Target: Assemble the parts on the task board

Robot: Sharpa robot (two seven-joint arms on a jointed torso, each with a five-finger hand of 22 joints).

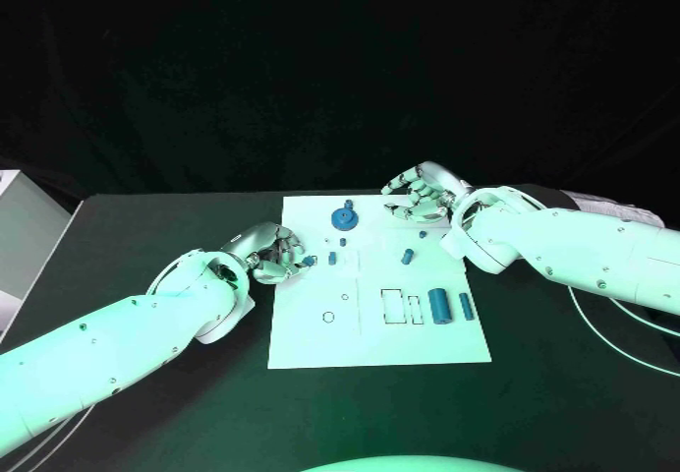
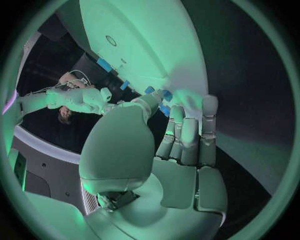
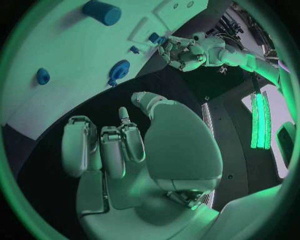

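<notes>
The white task board (image 1: 375,324) lies in the middle of the black counter (image 1: 156,221), with the blue parts spread over it. The left hand (image 1: 272,251) sits at the board's left edge, its fingers curled inward next to a small blue part (image 1: 308,262); whether it actually pinches that piece cannot be told. The right hand (image 1: 421,194) hovers at the board's far right corner, fingers curled with nothing seen in them, near the round blue gear part (image 1: 343,218) that stands on the board's far end. A blue cylinder (image 1: 441,305) and a thinner blue peg (image 1: 465,307) lie side by side toward the board's near right, beside two rectangular slots (image 1: 391,305). No writing or label can be read anywhere.

The right wrist view shows the gear part (image 3: 119,71), a large cylinder (image 3: 102,12) and the left hand (image 3: 181,52) across the board. The left wrist view shows small blue pieces (image 2: 165,95) just beyond the left hand's fingertips (image 2: 210,105).
</notes>
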